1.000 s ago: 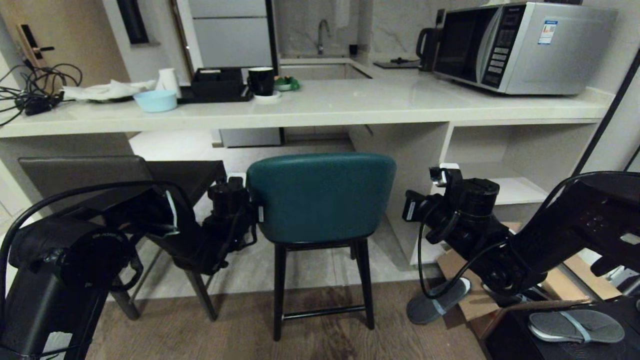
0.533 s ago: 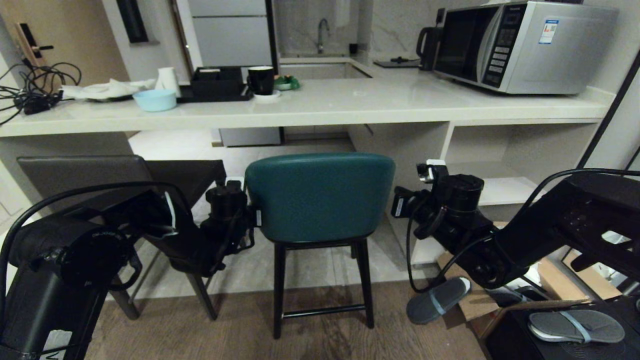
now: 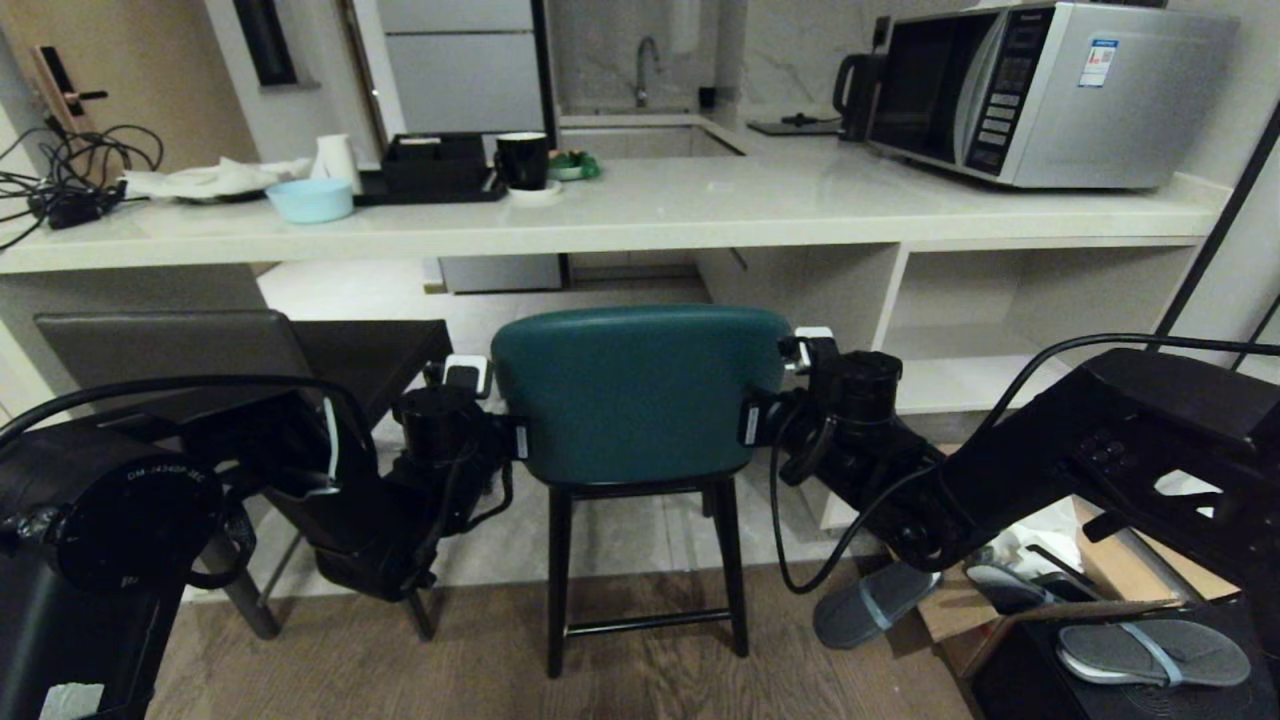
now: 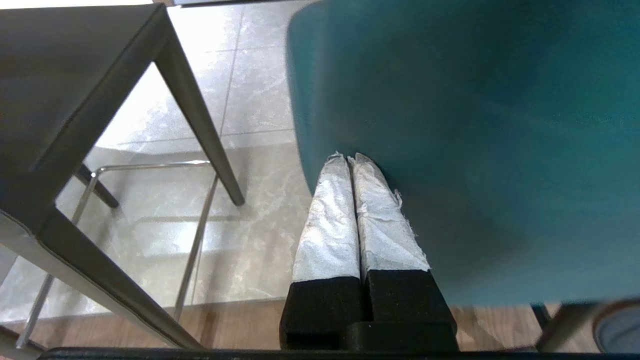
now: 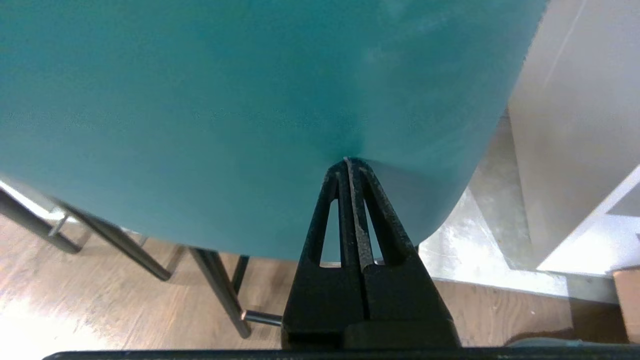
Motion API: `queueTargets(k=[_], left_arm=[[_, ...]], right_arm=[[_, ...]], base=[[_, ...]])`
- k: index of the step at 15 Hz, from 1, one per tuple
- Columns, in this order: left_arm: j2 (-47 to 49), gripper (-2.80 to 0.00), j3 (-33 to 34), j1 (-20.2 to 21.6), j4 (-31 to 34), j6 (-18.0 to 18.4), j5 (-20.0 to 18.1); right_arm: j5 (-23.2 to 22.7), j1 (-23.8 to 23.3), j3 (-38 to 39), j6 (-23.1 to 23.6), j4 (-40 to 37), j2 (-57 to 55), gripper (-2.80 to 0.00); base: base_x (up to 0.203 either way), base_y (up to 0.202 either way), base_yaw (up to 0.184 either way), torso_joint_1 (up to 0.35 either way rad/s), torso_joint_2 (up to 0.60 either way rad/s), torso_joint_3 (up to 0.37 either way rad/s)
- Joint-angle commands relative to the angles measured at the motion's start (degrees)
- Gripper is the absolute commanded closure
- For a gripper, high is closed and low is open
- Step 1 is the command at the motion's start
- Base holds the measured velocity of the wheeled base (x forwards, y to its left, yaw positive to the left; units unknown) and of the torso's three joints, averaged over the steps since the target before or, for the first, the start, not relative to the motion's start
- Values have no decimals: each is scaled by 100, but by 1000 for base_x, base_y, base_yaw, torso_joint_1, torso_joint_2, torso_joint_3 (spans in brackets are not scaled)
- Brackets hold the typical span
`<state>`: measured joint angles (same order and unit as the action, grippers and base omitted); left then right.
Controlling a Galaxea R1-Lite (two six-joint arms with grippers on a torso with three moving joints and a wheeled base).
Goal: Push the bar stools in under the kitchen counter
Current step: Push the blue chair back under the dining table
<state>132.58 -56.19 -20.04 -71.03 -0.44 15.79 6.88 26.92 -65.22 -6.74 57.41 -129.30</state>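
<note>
Stool bracketed by both grippers, ready to shove

Stools first, left to right: the grey stool (image 3: pixel 240 355) stands at 9 o'clock from the teal stool (image 3: pixel 640 395), its seat partly under the counter (image 3: pixel 640 215). My left gripper (image 4: pixel 350 160) has its fingers pressed together, tips touching the teal back's left edge. The teal stool sits dead centre before me, backrest facing me, its long axis running 9 to 3 o'clock, parallel to the counter edge. My right gripper (image 5: pixel 347 162) is likewise closed tight, tips dimpling the back near its right edge. Both hands look about equally near, one at each end of the backrest, so I judge a straight push toward 12 o'clock should carry it under the slab without yawing.

The legs stand where wood planks meet pale tile; that seam may catch them. Opening under the counter looks wide enough, with a white panel and shelves (image 3: pixel 1000 370) at 2 o'clock. Slippers (image 3: pixel 875 600) and cardboard lie by my right arm at 4 o'clock.
</note>
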Motion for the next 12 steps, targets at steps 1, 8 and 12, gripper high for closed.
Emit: queueTargets(k=[1,8,12], left_arm=[[-83,0,72,-170,-34,-9,26],[0,0,-323,-213,461,9,38],[5,0,-468,-211,548,6,38]], right_arm=[[14,70,-363,1,-130,-180,0],[65,164,-639,15,-266,-342,0],[112,164,-659,6,-257,-368,0]], base=[[0,0,0,0,0,0],[69,0,0,1,1,4],[190,0,3,2,1,-1]])
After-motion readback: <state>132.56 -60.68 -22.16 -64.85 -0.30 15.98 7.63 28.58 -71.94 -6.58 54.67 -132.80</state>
